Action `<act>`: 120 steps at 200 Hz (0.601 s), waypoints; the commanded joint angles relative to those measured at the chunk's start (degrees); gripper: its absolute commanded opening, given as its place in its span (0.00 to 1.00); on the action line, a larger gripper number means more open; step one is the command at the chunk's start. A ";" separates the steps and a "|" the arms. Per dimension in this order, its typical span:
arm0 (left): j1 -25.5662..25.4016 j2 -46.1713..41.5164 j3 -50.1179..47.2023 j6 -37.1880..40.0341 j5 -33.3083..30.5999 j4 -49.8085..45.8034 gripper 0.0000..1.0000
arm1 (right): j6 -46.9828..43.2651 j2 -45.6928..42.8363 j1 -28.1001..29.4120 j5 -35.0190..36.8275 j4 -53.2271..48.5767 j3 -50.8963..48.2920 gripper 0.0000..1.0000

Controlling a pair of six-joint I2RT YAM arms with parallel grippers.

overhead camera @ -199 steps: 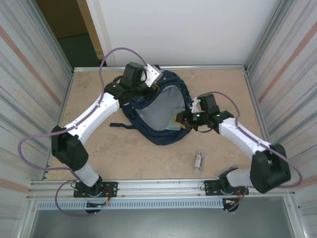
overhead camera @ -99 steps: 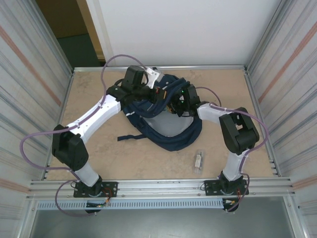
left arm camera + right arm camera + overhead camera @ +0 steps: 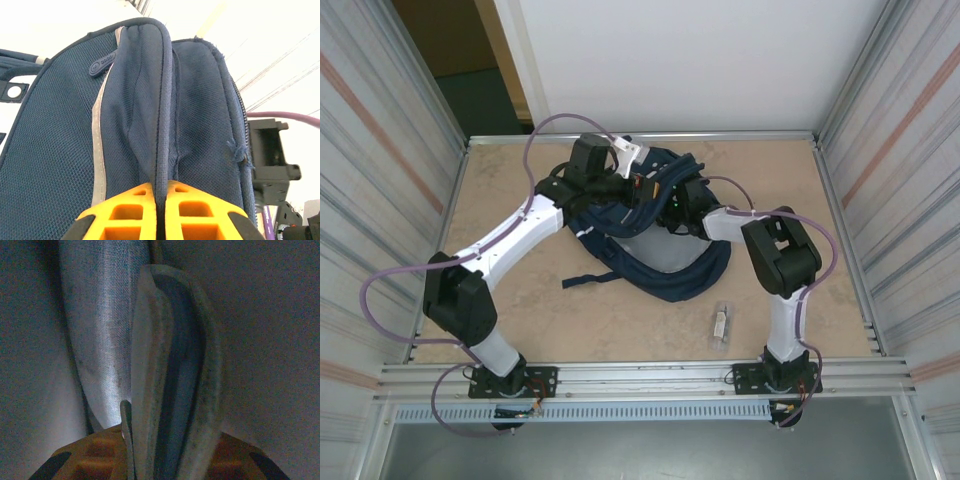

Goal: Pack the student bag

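Right arm folding further inward, right gripper point(image 3: 167, 452) clamping flat item point(image 3: 170, 340) inside bag point(image 3: 665, 275), left gripper point(image 3: 160, 205) pinching bag rim.

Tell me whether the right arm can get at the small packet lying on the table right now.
Probably not at once: the right end effector is inside the bag, shut on a flat grey item. The small packet lies on bare table near that arm's base, with nothing around it.

Lab robot cell — corrugated panel walls point(image 3: 380, 150), aluminium-framed tabletop point(image 3: 520, 310)
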 commanded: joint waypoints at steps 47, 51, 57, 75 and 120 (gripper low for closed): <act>-1.58 -6.86 -2.06 -4.01 7.29 10.78 0.00 | 6.97 10.71 1.60 -4.52 15.33 7.18 0.26; -1.61 -7.11 -2.33 -4.02 7.23 10.90 0.00 | 7.20 10.92 1.76 -4.25 15.49 7.45 0.26; -1.58 -7.52 -2.71 -3.93 6.96 10.84 0.00 | 7.55 11.34 1.93 -4.01 15.66 7.88 0.27; -1.54 -8.71 -4.29 -3.17 5.38 10.85 0.00 | 10.80 13.59 1.94 -4.84 18.87 9.60 0.27; 0.02 -9.69 -7.93 0.56 -3.04 9.09 0.00 | 0.60 11.09 0.97 -5.17 -8.16 13.83 0.41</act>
